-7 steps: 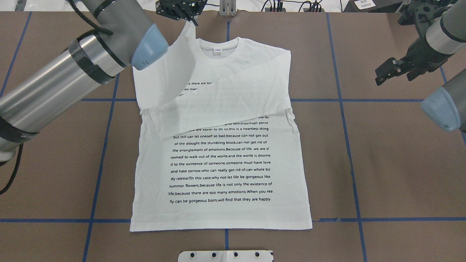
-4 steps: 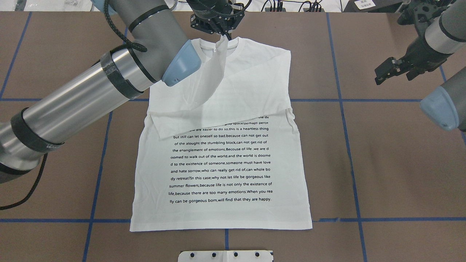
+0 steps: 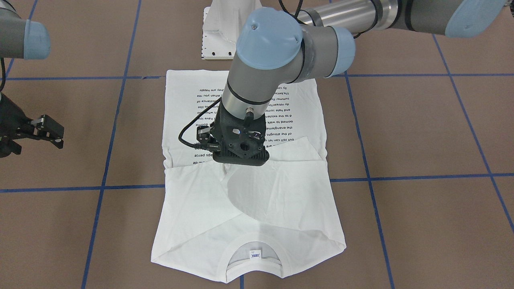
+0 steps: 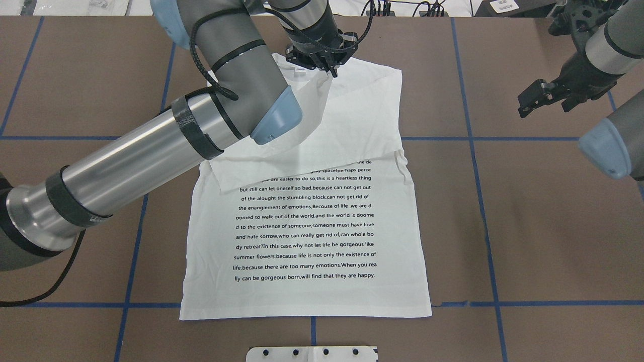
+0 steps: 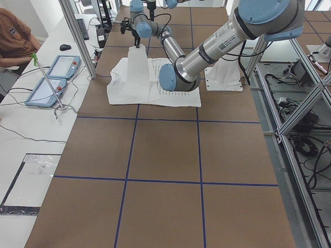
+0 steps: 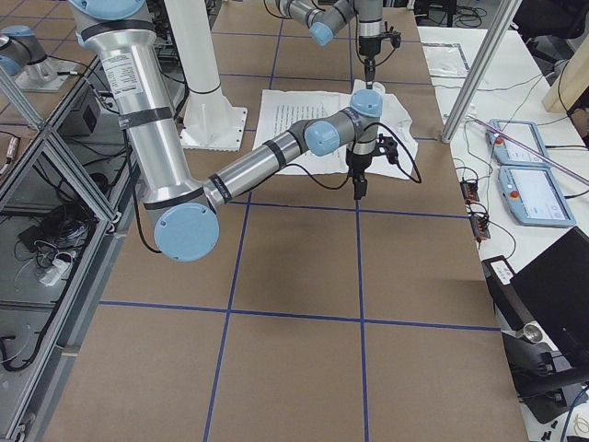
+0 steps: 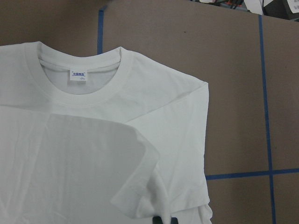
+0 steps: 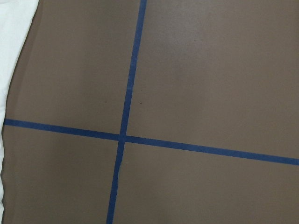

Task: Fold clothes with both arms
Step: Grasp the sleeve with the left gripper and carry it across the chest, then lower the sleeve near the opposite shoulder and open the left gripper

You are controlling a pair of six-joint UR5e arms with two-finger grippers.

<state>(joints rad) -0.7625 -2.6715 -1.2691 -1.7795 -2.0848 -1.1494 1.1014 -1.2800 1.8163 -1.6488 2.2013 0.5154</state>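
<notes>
The left arm (image 4: 141, 156) reaches in from the left and across the top of the white T-shirt (image 4: 211, 281). The left gripper (image 4: 331, 70) hangs above the chest. Its jaws are clamped on the cuff end of a sleeve (image 4: 312, 108), which is lifted off the cloth and hangs as a slack panel over the upper chest.

The T-shirt lies flat in the middle of the brown table (image 4: 528, 226). Its collar is at the end far from the robot and its hem is near the white pedestal base (image 4: 312, 353). The other sleeve (image 4: 362, 130) lies folded across the chest, covering the top lines of the black printed text (image 4: 304, 226).

Farther right, the right arm (image 4: 604, 45) holds the right gripper (image 4: 546, 100) above bare table. It is well apart from the shirt, with its jaws apart and nothing between them. Blue tape lines (image 4: 553, 303) cross the table.
</notes>
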